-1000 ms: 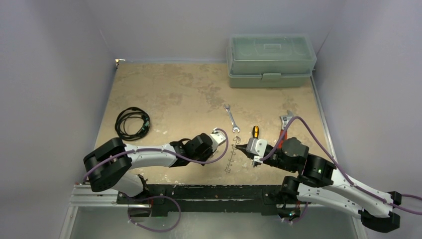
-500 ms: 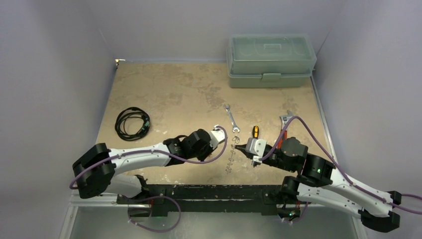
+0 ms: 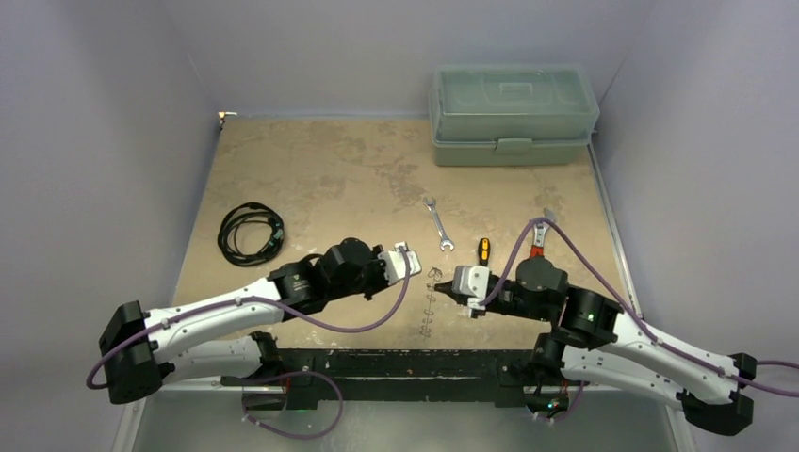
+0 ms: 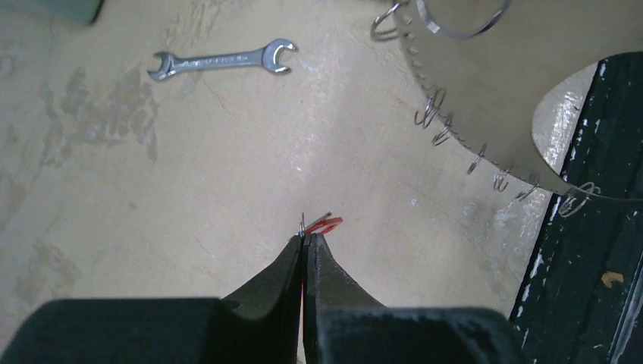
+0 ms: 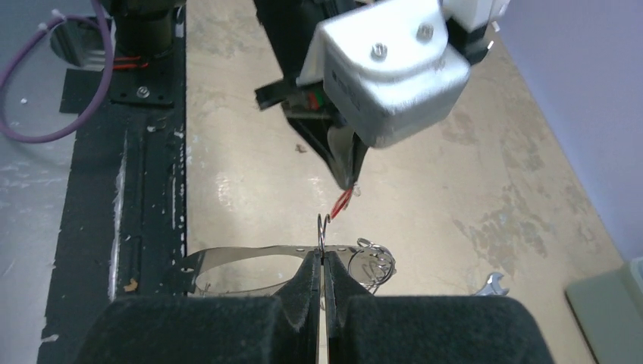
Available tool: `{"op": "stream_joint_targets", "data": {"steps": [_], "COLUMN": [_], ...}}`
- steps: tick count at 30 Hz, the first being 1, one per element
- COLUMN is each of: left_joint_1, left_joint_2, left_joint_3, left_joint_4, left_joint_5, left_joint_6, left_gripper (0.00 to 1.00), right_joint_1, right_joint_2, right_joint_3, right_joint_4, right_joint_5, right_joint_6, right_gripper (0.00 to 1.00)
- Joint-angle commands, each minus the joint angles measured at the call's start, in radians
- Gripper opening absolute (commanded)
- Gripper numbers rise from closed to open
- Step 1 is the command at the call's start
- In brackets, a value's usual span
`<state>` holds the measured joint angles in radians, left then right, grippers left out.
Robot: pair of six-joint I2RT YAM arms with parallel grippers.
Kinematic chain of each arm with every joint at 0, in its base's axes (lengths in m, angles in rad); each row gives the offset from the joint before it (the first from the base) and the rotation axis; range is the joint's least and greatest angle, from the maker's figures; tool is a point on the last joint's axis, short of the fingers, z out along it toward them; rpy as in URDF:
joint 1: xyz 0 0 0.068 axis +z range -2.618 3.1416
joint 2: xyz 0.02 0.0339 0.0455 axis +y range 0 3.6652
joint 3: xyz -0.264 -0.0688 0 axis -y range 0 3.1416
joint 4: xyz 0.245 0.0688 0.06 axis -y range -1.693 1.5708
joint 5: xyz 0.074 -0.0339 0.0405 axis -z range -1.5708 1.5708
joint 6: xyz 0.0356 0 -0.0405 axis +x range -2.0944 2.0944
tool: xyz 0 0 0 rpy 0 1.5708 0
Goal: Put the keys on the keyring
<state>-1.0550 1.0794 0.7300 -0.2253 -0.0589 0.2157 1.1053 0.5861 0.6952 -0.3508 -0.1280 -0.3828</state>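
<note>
Left gripper [image 4: 305,241] pinches a tiny silvery key with red plastic tag [image 4: 324,223], its blade hidden; right gripper [image 5: 322,262] clamps the thin shiny silvery keyring [image 5: 250,252], partly cut off, hanging between them.

box [image 3: 513,113] far right on table [image 3: 330,179] | cable [image 3: 250,232] left | spanner [image 3: 438,224] centre, behind keyring [image 3: 431,299] | keyring between left hand [image 3: 419,264] and right hand [image 3: 445,283]

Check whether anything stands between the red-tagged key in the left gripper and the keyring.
Nothing visible does. The left gripper pinches the red-tagged key just short of the keyring, which the right gripper pinches; only bare table shows in the gap. The spanner lies clear of both.
</note>
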Motion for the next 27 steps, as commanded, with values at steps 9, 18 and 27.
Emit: {"op": "stream_joint_targets", "data": {"steps": [9,18,27], "left_joint_1": [-0.002,0.029,0.089], "left_joint_2": [-0.187,-0.272,-0.269], "left_joint_3": [-0.067,-0.139,-0.117], "left_joint_4": [0.055,0.124,0.073], "left_joint_5": [0.151,0.328,0.552], "left_joint_6": [0.379,0.435,0.466], "left_gripper": [0.00,0.00,0.00], "right_joint_1": [0.001,0.001,0.001], "right_joint_2": [0.172,0.268,0.310], "right_joint_3": [0.102,0.107,0.080], "right_joint_4": [0.037,0.068,0.098], "right_joint_5": [-0.101,-0.141,-0.178], "right_joint_6": [-0.020,-0.038,-0.035], "right_gripper": [0.00,0.00,0.00]}}
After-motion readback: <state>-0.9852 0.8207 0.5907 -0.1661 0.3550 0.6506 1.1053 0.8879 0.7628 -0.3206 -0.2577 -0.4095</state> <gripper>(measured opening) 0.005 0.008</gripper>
